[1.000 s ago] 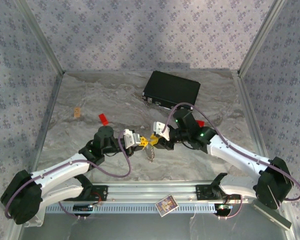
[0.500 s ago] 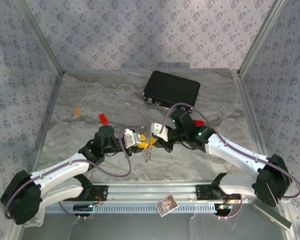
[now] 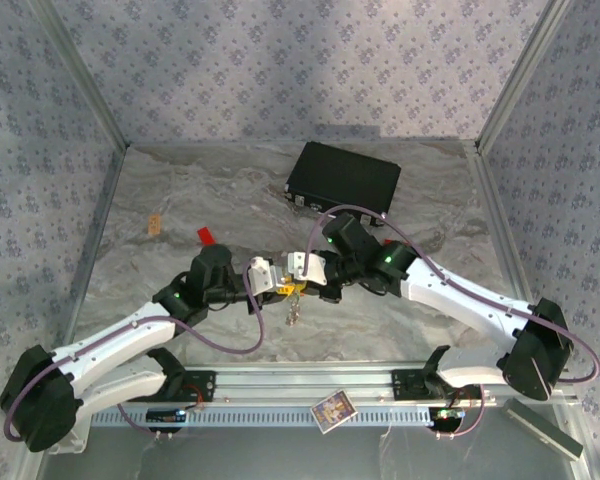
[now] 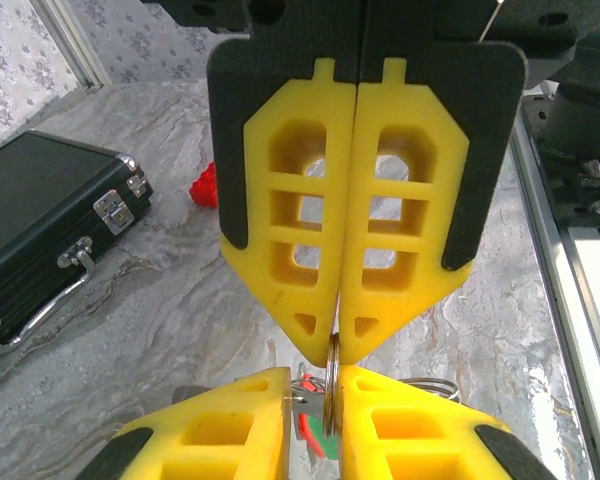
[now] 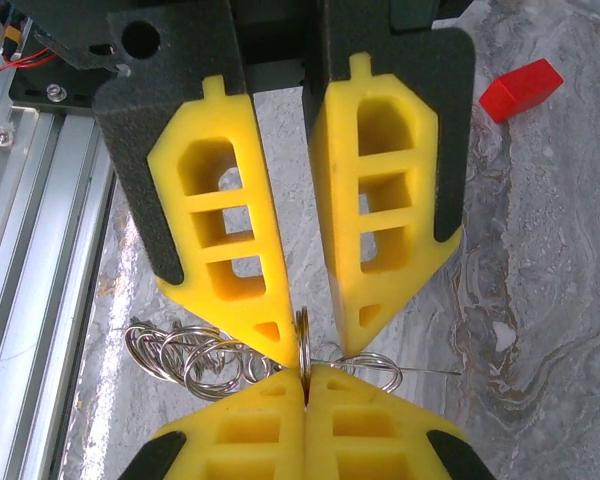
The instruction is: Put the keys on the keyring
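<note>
Judged threading to be the step in hand, not yet done. Found right fingers clenched on the keyring, raised above the desk, toward its near edge and midway between its sides. Found left fingers narrowly parted around that ring and the keys; could not tell whether grasping. Judged next move to need fine alignment of a key's hole with the ring's end. Made out red and green heads of the 2 keys from left wrist; from above, could not resolve them.
</note>
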